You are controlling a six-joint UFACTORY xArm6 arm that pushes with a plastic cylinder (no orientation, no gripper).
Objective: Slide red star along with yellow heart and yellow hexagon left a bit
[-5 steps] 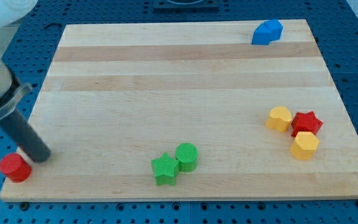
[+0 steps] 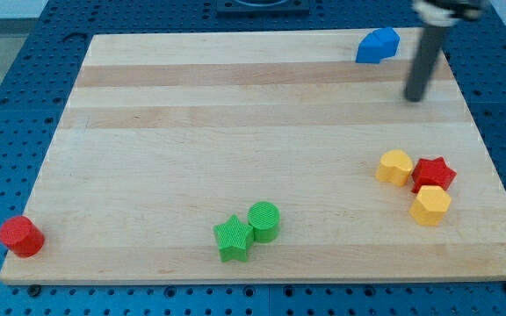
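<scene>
Heart (image 2: 394, 167) left of star (image 2: 434, 173); hexagon (image 2: 430, 205) below star; all touching, near board's (image 2: 235, 132) right edge.

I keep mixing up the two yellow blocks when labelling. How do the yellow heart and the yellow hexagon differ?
The yellow heart has a notched, lobed outline; the yellow hexagon has flat straight sides. The heart sits at the view's left of the red star, the hexagon just below it toward the view's bottom. The heart is nearer my tip. Both are yellow, similar in size, and close against the star.

Bare board lies left of the yellow heart (image 2: 394, 166); green blocks (image 2: 248, 230) stand well apart.
</scene>
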